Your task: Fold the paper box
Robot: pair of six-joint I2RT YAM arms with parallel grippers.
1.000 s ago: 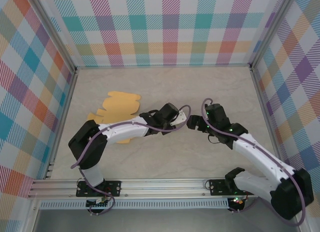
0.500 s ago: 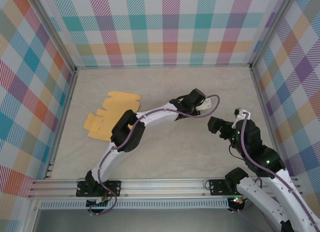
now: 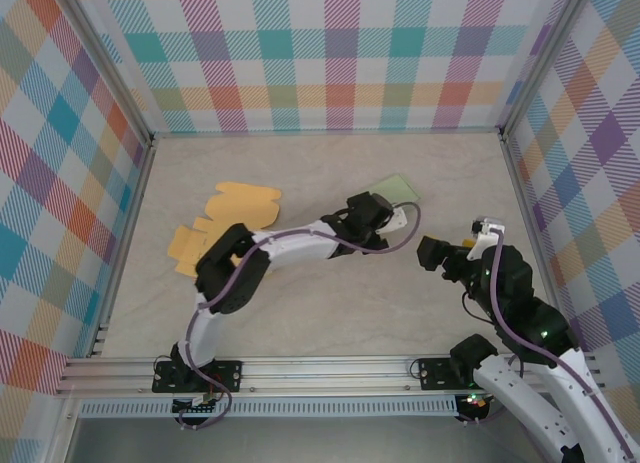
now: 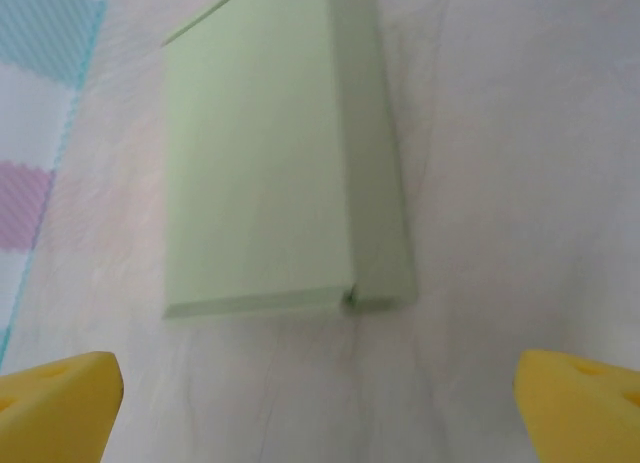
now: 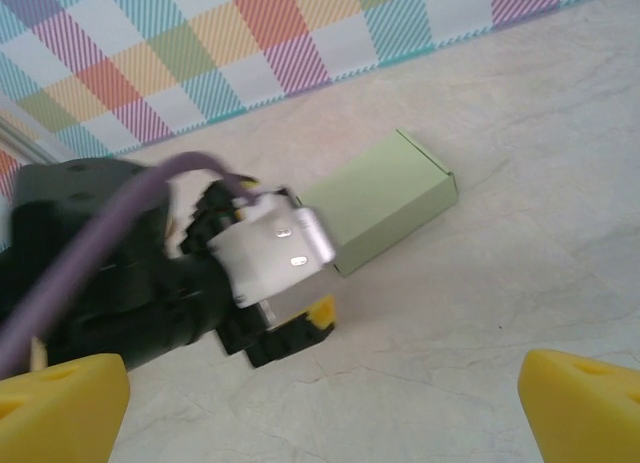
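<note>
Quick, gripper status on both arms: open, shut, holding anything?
Left gripper: open, empty; the pale green folded paper box lies free ahead of it.
Right gripper: open, empty.

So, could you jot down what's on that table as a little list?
green box: folded up, lying flat toward the back of the table
yellow sheet: flat, unfolded, on the left side
left fingers: spread open, empty, just short of the green box
right fingers: spread open, empty, apart from the box
</note>
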